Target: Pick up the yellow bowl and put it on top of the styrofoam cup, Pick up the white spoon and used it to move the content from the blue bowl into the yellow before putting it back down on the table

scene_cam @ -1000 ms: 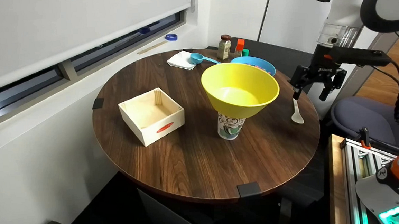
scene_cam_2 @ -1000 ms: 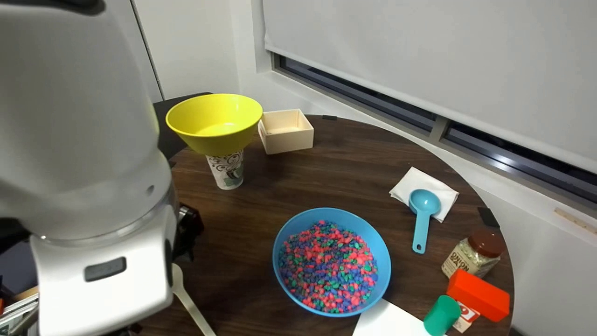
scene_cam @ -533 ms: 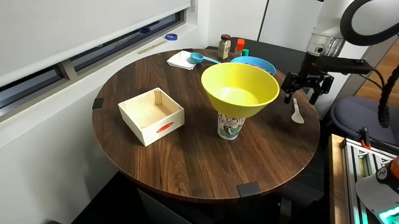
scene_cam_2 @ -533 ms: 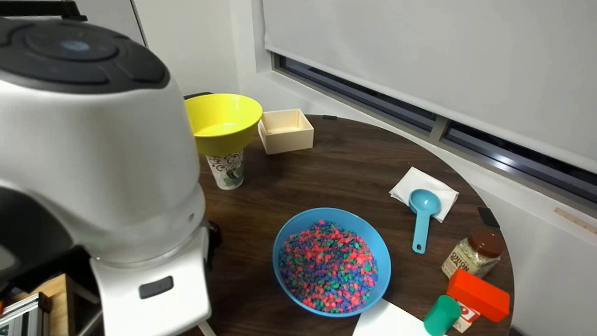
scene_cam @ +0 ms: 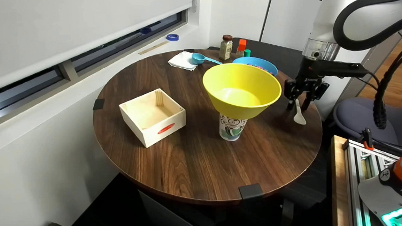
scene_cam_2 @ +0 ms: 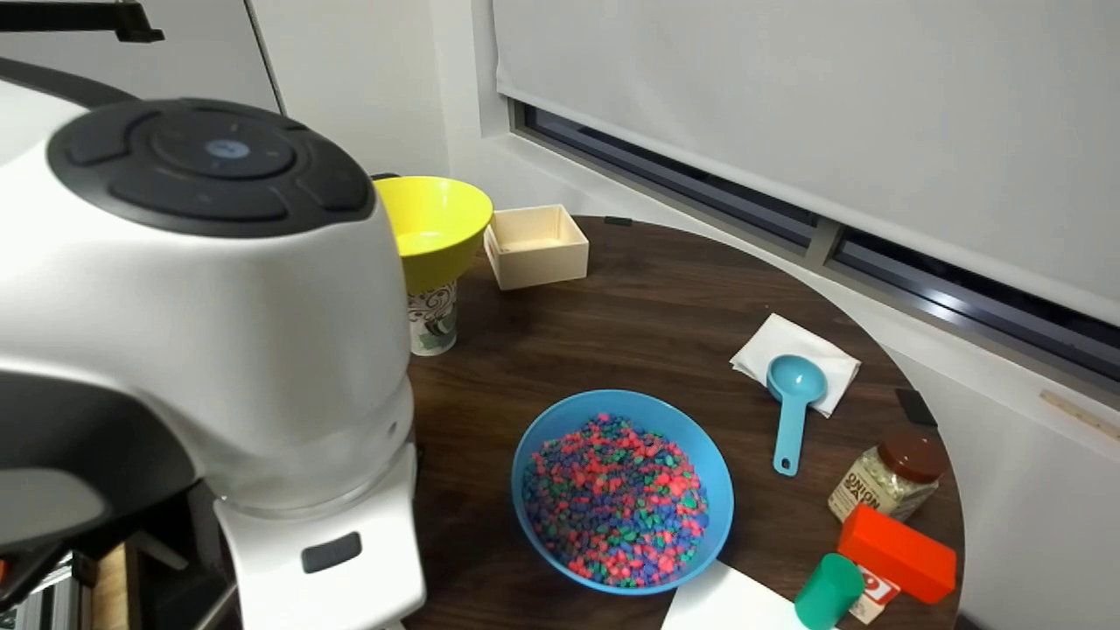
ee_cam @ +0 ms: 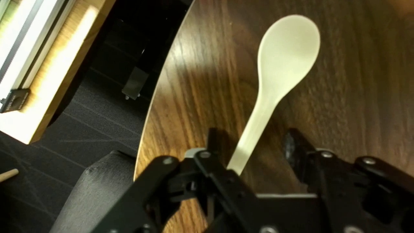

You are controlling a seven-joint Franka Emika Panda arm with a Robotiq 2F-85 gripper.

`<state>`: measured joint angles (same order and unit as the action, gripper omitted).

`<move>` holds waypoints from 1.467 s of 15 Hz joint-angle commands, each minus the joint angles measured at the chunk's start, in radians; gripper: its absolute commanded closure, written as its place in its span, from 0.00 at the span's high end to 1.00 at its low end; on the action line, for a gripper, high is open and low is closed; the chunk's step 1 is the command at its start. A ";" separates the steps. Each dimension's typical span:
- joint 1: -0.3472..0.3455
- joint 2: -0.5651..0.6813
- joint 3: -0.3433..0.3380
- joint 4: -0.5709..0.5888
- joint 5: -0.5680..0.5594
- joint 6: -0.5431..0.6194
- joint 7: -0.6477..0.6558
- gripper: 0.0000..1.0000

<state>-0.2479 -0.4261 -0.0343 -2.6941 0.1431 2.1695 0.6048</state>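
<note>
progress halfway-ish: yellow bowl (scene_cam: 241,86) sits on the styrofoam cup (scene_cam: 232,129). gripper (ee_cam: 253,142) is spread and empty astride the white spoon (ee_cam: 268,94) on the table (scene_cam: 189,155). grabbing it, moving the content (scene_cam_2: 617,503) from the blue bowl (scene_cam_2: 665,416), putting it back look left.

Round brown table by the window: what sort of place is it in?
Probably an office or lab corner, though I can't be certain: a robot arm is set up beside the table, a pale roller blind hangs over the window, and a grey chair stands close by.
</note>
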 commanded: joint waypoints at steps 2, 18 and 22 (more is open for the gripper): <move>0.010 0.024 -0.011 0.008 0.010 0.018 -0.013 0.15; -0.034 -0.083 -0.014 0.173 -0.063 -0.028 0.007 0.03; -0.098 -0.081 0.025 0.233 -0.225 0.026 0.061 0.03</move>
<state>-0.2948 -0.5084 -0.0457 -2.4884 0.0313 2.1720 0.6148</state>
